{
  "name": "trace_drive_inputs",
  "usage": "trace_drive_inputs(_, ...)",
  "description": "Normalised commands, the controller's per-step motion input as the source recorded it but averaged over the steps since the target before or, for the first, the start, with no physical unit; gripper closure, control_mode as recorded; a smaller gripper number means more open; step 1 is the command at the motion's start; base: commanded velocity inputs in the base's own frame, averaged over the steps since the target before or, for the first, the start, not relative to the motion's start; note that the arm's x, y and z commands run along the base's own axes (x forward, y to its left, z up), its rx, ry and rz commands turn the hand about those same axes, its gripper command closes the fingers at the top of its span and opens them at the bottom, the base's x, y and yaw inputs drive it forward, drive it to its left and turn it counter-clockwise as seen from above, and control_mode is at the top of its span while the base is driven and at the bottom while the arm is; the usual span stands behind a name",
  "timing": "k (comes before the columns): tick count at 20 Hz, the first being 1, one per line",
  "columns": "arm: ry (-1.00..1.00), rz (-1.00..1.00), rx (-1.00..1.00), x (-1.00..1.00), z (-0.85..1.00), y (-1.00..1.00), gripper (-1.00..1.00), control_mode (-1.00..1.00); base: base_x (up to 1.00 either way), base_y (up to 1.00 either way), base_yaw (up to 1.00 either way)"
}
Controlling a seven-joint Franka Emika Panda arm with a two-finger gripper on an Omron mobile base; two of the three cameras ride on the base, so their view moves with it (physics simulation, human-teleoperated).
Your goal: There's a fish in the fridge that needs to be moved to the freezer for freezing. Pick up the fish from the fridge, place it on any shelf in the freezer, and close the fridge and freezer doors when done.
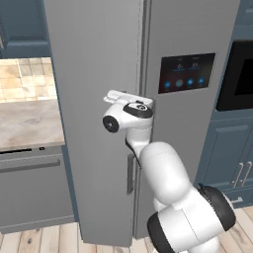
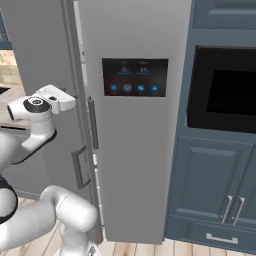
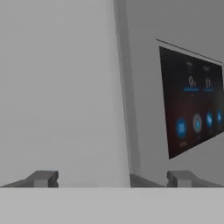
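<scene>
1. Pale wood floor (image 1: 44, 239) in planks nearest the base, running under the grey unit and the blue cabinets.
2. End effector (image 3: 111, 178) raised to about the height of the door panel, tips spread wide with nothing between them, close to the grey door faces.
3. Straight ahead of the tips: the vertical seam between the freezer door (image 1: 94, 99) and the fridge door (image 1: 197, 44).
4. Freezer door plain grey, swung slightly out from the unit, bar handle (image 1: 130, 174) near its right edge.
5. Fridge door flat against the unit, black panel (image 2: 135, 77) with blue lights at mid height, bar handle (image 2: 92, 123) along its left edge.
6. Fridge and freezer interiors hidden behind the doors; cannot tell where the fish lies.
7. Left of the unit: marble-look counter (image 1: 27, 123) over a grey appliance front (image 1: 29, 192), tan tiled wall (image 1: 27, 79) behind.
8. Right of the unit: dark blue cabinets (image 2: 215, 190) with a black built-in oven (image 2: 225, 90) set above them.
</scene>
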Motion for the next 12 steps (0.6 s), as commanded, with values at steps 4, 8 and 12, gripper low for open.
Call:
trace_drive_inputs(4, 0.00, 0.00, 0.00, 0.08, 0.35, -0.23, -1.00, -1.00, 0.00, 0.00, 0.00)
trace_drive_inputs(8, 0.00, -0.02, 0.00, 0.22, 0.34, -0.29, -1.00, -1.00, 0.00, 0.00, 0.00)
trace_drive_inputs(12, 0.00, -0.02, 0.00, 0.11, 0.32, -0.27, -1.00, -1.00, 0.00, 0.00, 0.00)
